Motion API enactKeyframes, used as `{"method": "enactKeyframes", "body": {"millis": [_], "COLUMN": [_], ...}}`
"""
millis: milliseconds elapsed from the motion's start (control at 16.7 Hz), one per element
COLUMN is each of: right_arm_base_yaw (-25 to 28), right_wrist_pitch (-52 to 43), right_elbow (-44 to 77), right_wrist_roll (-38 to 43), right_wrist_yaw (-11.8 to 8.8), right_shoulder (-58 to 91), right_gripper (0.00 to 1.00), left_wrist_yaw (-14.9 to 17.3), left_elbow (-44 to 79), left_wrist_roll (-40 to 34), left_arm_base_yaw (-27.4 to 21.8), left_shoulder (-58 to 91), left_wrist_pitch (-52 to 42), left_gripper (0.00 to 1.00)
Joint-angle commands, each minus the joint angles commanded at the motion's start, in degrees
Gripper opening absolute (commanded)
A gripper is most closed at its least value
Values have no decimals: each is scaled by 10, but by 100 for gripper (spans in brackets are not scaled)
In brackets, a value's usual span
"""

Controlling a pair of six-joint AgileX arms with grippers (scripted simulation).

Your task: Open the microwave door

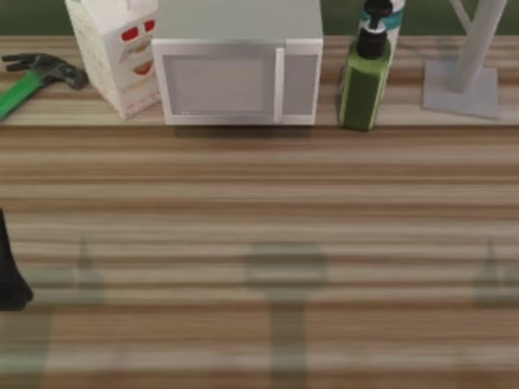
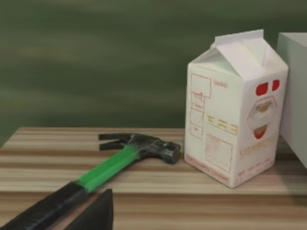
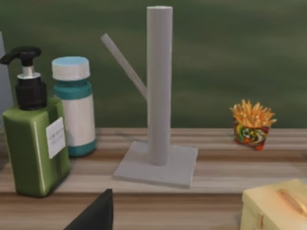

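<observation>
The microwave [image 1: 238, 61] stands at the back middle of the table, a silver box facing the front. Its door [image 1: 219, 83] lies flat against the front, with a slim white handle [image 1: 280, 83] along the door's right edge and the grey control strip [image 1: 302, 83] beside it. One grey side of the microwave [image 2: 295, 96] shows in the left wrist view. My left arm [image 1: 10, 275] is a dark shape at the table's left edge, far in front of the microwave. A dark part of each gripper pokes into its own wrist view. The right arm is out of the top view.
A white carton with red marks [image 1: 117, 53] stands just left of the microwave, and a green-handled hammer [image 1: 36, 77] lies further left. Right of the microwave are a green pump bottle [image 1: 365, 81], a teal-and-white bottle [image 3: 74, 108] and a grey stand [image 1: 466, 77]. A fries pack [image 3: 252, 124] and a yellow box [image 3: 276, 206] lie to the right.
</observation>
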Motion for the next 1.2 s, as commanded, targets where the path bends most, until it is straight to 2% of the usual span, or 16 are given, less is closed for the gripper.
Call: {"method": "enactKeyframes", "body": {"millis": [240,480,720,1200], "right_arm_base_yaw": [0,0,0,0], "right_wrist_pitch": [0,0,0,0], "right_elbow": [0,0,0,0], "right_wrist_roll": [0,0,0,0], "right_wrist_yaw": [0,0,0,0], "right_shoulder": [0,0,0,0], "right_gripper": [100,100,100,100], "left_wrist_yaw": [-5,-32,-75,-167], "left_elbow": [17,116,289,721], "left_wrist_roll": [-5,-36,-94,-238], "left_arm_base_yaw": [-8,-52,-122,-278], "left_shoulder": [17,125,325,825], "left_wrist_pitch": [-10,-58,-125,-250], "left_gripper": [100,100,100,100]}}
